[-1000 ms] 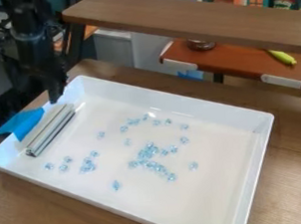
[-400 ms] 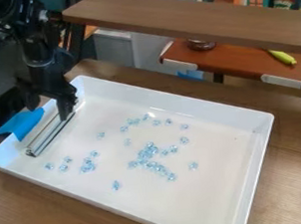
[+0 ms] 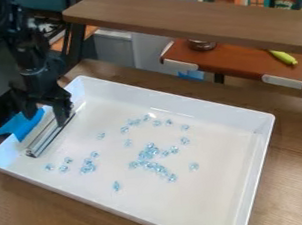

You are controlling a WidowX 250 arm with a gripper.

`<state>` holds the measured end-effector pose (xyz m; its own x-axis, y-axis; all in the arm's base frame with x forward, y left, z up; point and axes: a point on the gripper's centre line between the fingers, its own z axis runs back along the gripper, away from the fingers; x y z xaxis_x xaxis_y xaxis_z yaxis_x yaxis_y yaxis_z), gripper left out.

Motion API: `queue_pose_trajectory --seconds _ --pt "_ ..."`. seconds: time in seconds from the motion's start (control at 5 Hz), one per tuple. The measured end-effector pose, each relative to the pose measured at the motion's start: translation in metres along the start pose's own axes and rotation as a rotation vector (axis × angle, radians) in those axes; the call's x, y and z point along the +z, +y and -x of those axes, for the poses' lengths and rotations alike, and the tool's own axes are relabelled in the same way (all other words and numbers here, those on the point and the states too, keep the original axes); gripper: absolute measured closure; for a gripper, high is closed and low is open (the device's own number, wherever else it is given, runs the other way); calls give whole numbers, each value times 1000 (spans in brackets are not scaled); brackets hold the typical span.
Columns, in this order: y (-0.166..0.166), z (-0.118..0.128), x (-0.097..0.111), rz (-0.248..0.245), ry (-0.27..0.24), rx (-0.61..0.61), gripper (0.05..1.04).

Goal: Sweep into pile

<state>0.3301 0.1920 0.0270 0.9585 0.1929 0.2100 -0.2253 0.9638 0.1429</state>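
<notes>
The black gripper point(image 3: 45, 114) is over the tray's left end with its fingers spread apart. One finger is at the upper end of a silver-grey bar point(image 3: 47, 138), the other by a blue flap point(image 3: 24, 124) outside the bar. The bar lies along the left wall inside the white tray point(image 3: 209, 199), and the flap hangs over that wall. Pale blue clear pieces point(image 3: 149, 152) lie scattered on the tray floor, densest near the middle. A smaller cluster point(image 3: 88, 166) sits left of them, and a single piece point(image 3: 116, 186) lies toward the front.
The tray stands on a brown wooden table point(image 3: 293, 136). A raised wooden shelf point(image 3: 185, 18) crosses behind it, close to the arm's right side. Farther back are a red-brown surface point(image 3: 236, 66) and a yellow-green toy point(image 3: 283, 57).
The gripper has come down and forward from the tray's back left corner, then moved slightly left. Its fingers now show spread around the bar's upper part. Bar and pieces have not moved.
</notes>
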Motion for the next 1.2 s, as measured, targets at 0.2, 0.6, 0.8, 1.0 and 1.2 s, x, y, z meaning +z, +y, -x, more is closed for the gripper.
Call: queue_pose_trajectory --seconds 0.2,0.6,0.8,1.0,1.2 --pt "7 2 -5 36 -1 27 83" --pt "11 -1 -15 44 -18 49 83" --pt "10 -3 -15 54 -32 57 83" --pt "9 -3 -16 60 -37 54 83" --pt "6 1 -18 67 -28 59 83"
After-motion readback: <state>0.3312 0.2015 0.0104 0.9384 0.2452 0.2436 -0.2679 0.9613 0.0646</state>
